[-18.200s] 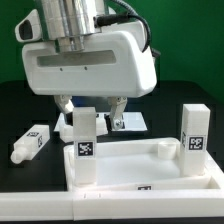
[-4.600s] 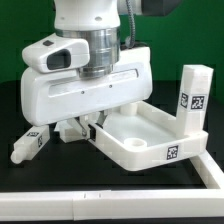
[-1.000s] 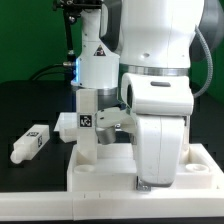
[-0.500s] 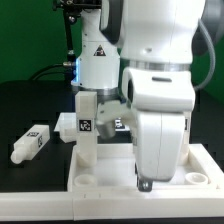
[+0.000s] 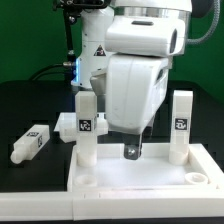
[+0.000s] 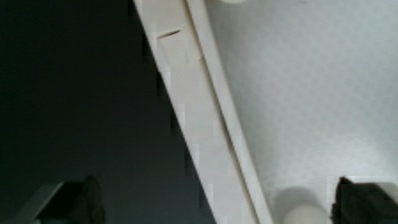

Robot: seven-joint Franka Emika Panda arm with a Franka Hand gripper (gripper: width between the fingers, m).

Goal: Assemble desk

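- Table (image 5: 30, 105): black; carries every part.
- Flat leg (image 5: 30, 143): 1 tagged leg lying on the table at the exterior view's left, apart from the panel.
- White part (image 5: 65, 124): on the table just behind the left leg, partly hidden; kind unclear.
- Left leg (image 5: 88, 125): upright, tagged, at the panel's corner on the exterior view's left.
- Gripper (image 5: 133, 151): points down, low over the panel between the 2 upright legs. Jaws are spread wide and grasp nothing. In the wrist view the gripper (image 6: 222, 205) shows 2 dark fingertips (image 6: 77, 200), 1 over the table, 1 over the panel.
- Right leg (image 5: 181, 125): upright, tagged, at the panel's corner on the exterior view's right.
- Panel (image 5: 160, 178): white, rimmed, flat on the table, with a round hole in each near corner; in the wrist view its rim (image 6: 210, 120) runs between dark table and white floor.
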